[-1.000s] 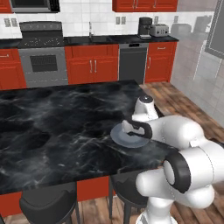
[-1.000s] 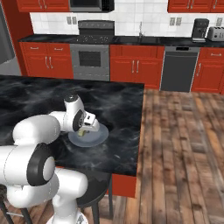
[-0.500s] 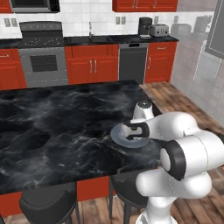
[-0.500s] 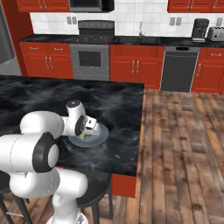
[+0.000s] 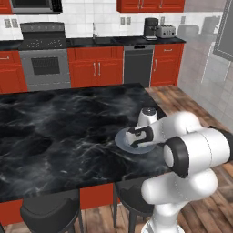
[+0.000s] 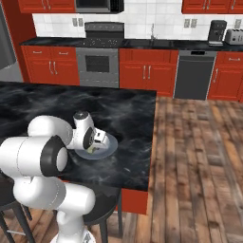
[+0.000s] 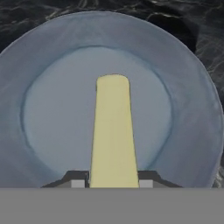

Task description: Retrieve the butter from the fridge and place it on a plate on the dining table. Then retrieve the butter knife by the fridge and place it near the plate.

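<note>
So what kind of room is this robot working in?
A home kitchen, computer-rendered by the look of it. There is a stove set among red cabinets, a dishwasher, and a black marble island with stools tucked under it.

Pale-yellow rectangular butter stick (image 7: 113,131) between dark-grey finger tips (image 7: 75,177). Round grey-blue plate (image 7: 52,113), plain, no pattern. Island's black marble top (image 5: 54,132) with white veining, red base (image 6: 135,201). Red wall cabinets (image 5: 98,66), white tiled backsplash (image 5: 107,20), brown wood-plank floor (image 6: 199,156). White robot arm (image 5: 191,150), dark joints.
</note>
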